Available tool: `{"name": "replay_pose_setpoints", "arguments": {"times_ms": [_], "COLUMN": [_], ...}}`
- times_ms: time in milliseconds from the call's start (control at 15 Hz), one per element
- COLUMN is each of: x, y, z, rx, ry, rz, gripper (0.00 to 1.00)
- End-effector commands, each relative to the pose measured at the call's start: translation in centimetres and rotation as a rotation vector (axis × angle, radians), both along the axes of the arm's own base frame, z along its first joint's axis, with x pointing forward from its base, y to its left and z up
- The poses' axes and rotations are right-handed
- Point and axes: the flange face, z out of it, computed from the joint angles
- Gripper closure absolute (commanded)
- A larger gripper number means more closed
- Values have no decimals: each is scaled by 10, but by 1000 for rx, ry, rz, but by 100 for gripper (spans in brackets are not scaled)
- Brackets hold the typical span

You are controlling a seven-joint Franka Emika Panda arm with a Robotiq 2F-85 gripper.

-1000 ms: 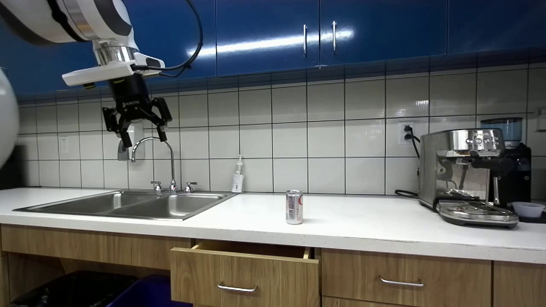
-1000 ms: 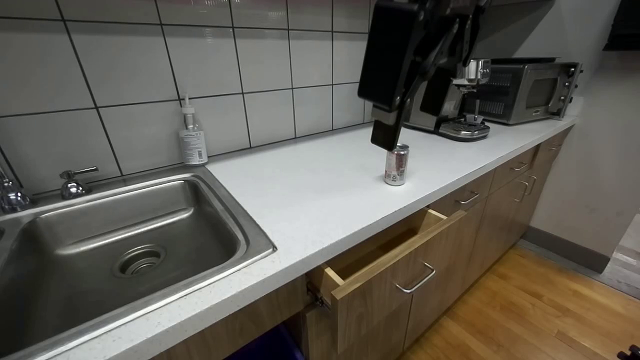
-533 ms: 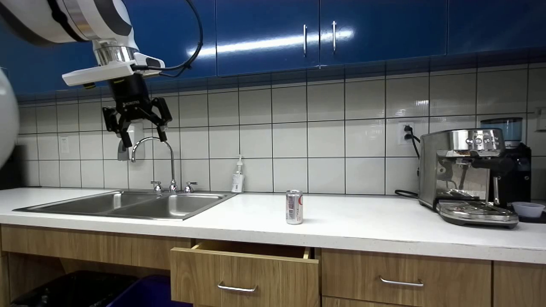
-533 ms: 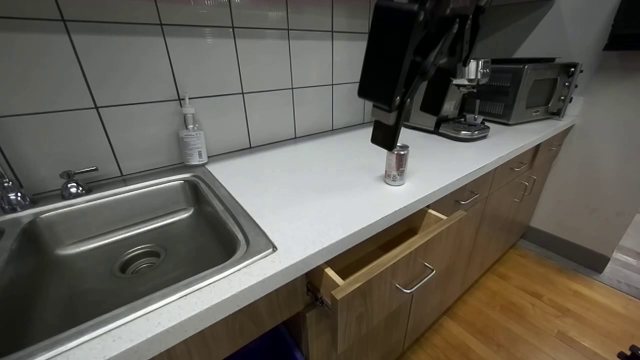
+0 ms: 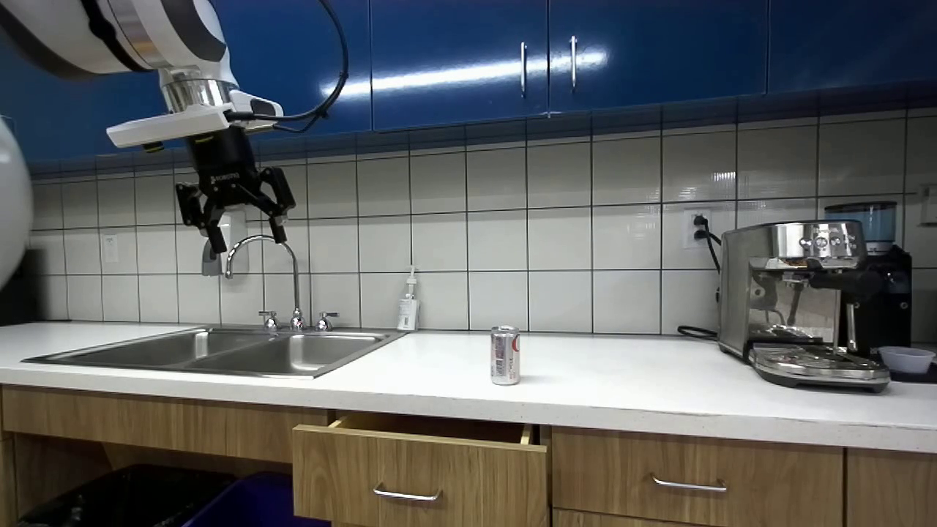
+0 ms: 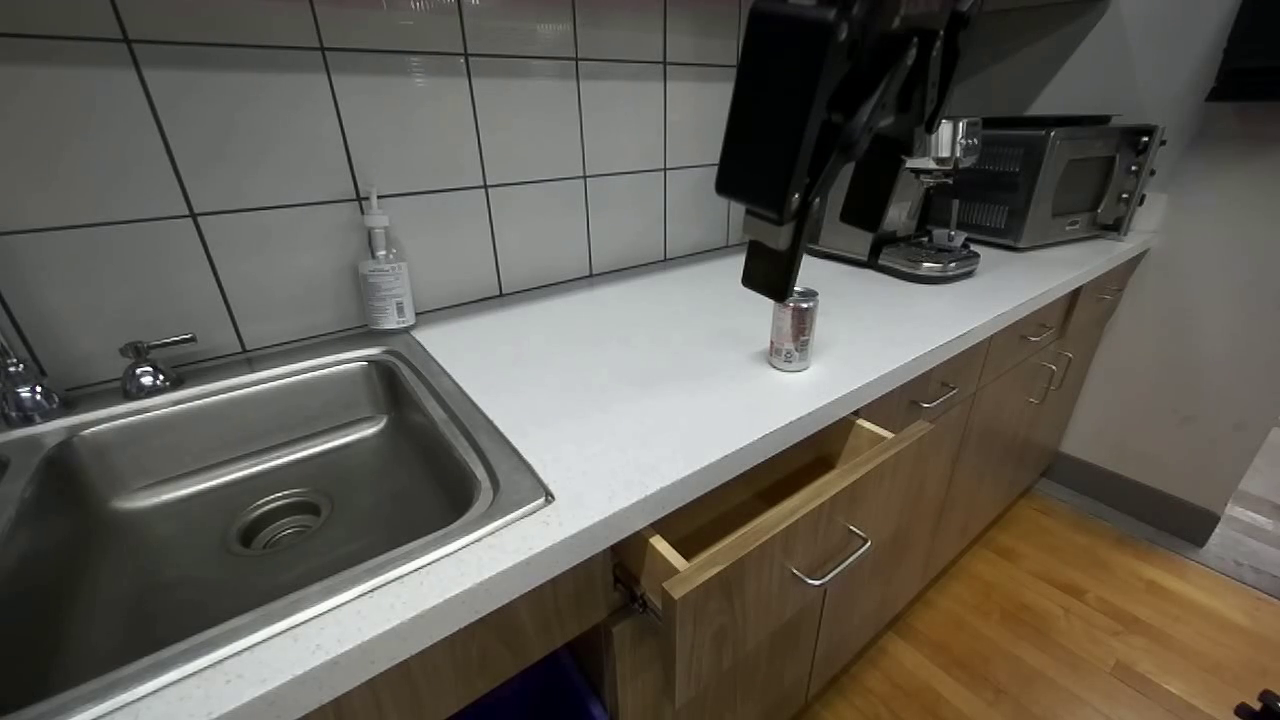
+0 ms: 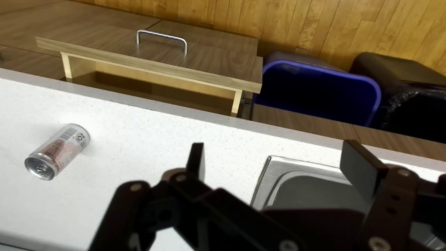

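- Silver can (image 5: 505, 356) stands upright on the counter (image 5: 622, 373), near the open drawer (image 5: 421, 465).
- Your gripper (image 5: 249, 241) hangs spread wide and empty, well apart.
- Nothing moved this past second: no headway made.

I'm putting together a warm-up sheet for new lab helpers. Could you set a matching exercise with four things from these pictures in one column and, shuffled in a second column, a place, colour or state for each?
Column one
1. gripper
2. drink can
3. drawer
4. pump bottle

Column two
A. pulled out, its inside partly showing
B. by the tiled wall, at a corner of the sink
C. open, holding nothing
D. standing upright, silvery with red print

Right pairs: 1-C, 2-D, 3-A, 4-B
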Motion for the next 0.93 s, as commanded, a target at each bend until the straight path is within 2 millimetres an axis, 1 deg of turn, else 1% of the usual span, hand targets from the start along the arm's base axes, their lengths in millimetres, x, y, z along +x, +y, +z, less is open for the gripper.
{"name": "replay_pose_setpoints", "arguments": {"times_ms": [0, 200, 333, 600, 867], "x": [0, 1, 3, 7, 13], "y": [0, 0, -4, -17, -36], "z": [1, 0, -3, -11, -21], "rx": [0, -3, 2, 11, 31], "ry": [1, 0, -7, -24, -56], "rz": [0, -12, -42, -145, -257], "gripper": [0, 0, 0, 0, 0]}}
